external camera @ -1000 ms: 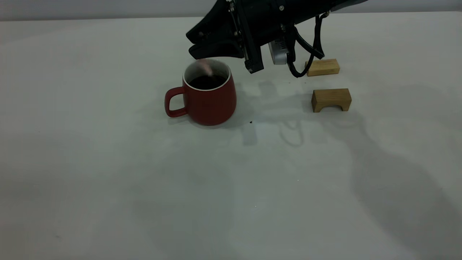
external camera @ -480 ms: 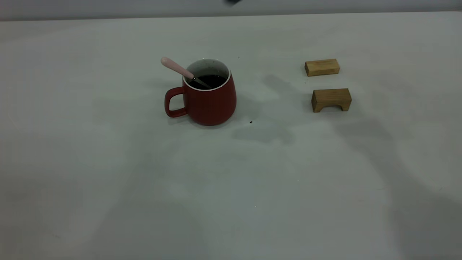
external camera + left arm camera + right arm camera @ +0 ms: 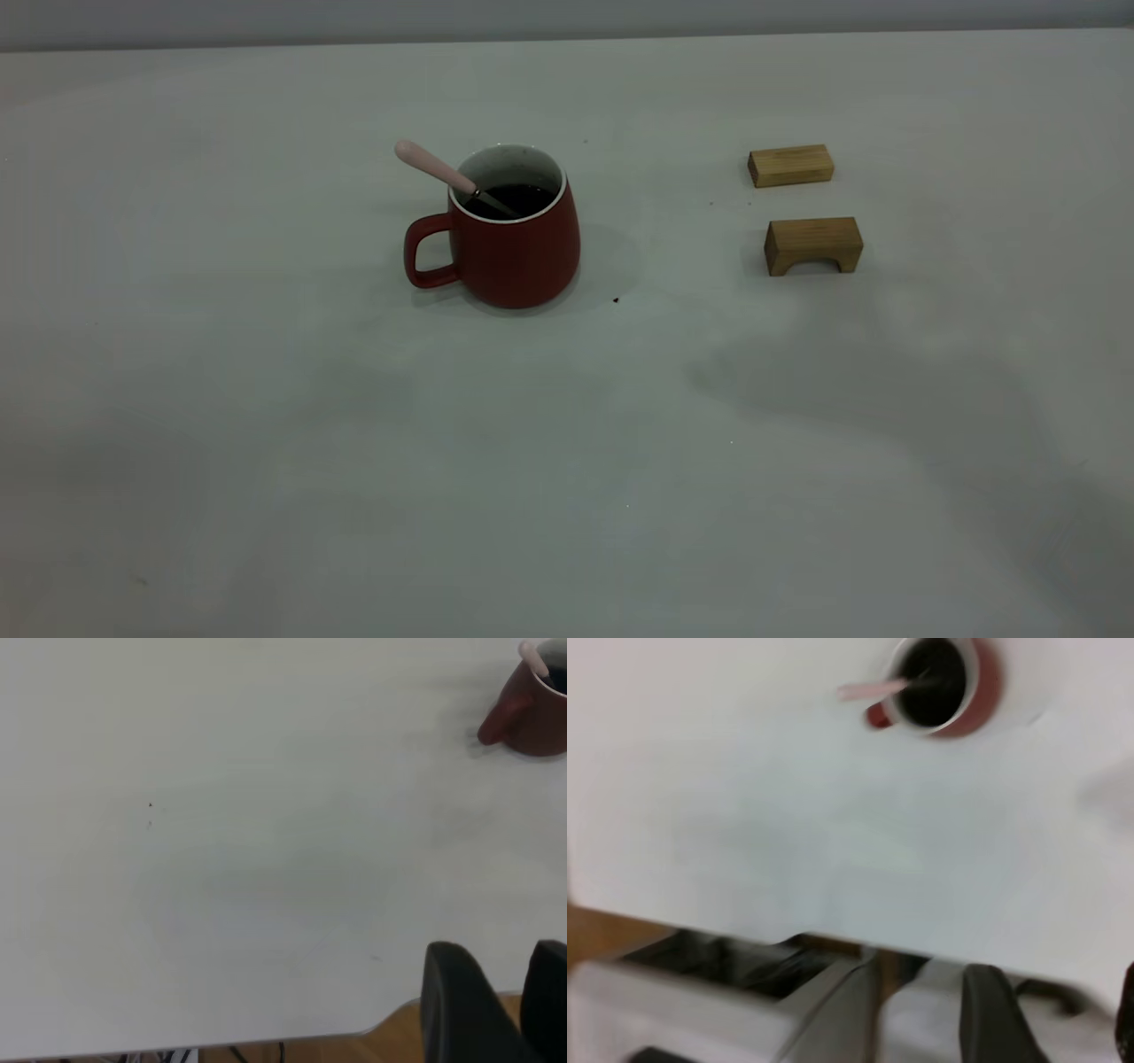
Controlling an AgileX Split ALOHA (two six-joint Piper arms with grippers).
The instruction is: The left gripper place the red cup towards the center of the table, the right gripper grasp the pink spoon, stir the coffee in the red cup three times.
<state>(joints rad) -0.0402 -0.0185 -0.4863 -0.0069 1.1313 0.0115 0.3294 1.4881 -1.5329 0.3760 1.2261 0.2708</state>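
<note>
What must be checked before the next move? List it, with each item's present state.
1. The red cup stands upright near the middle of the table: ok.
2. The pink spoon sits in the cup, leaning on the rim, held by no gripper: ok.
3. The coffee is inside the cup: ok. Whether the dark speck by the cup's base is a spill: cannot tell.
4. The right gripper is far from the cup, past the table's edge, open and empty: ok.
5. The left gripper is far from the cup, at the table's edge: ok.
6. Three stirs done: cannot tell.
</note>
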